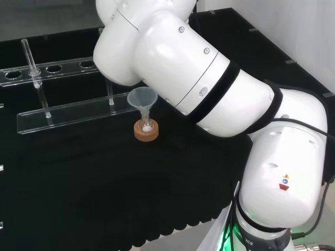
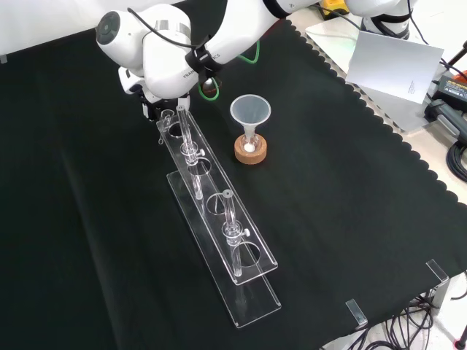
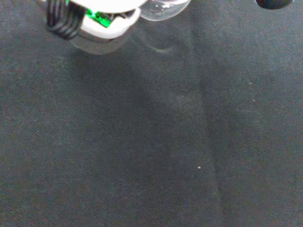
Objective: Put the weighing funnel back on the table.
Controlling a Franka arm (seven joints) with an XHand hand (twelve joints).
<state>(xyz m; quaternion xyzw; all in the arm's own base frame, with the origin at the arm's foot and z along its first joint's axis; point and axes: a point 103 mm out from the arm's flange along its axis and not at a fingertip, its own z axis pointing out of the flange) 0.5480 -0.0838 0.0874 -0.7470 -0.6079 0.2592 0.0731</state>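
Note:
In the front view the hand is low over the cloth at the far end of the clear rack, mostly hidden under the arm's white wrist. In the wrist view a white part of the hand is in sight. Right beside it is a blurred clear glass piece, which looks like the weighing funnel. The black cloth lies close below. Whether the hand still holds this piece is hidden.
The big funnel stands in its small flask on a cork ring, to the right of the rack in the front view. The same funnel and rack appear in the head view. Upright tubes stand in the rack.

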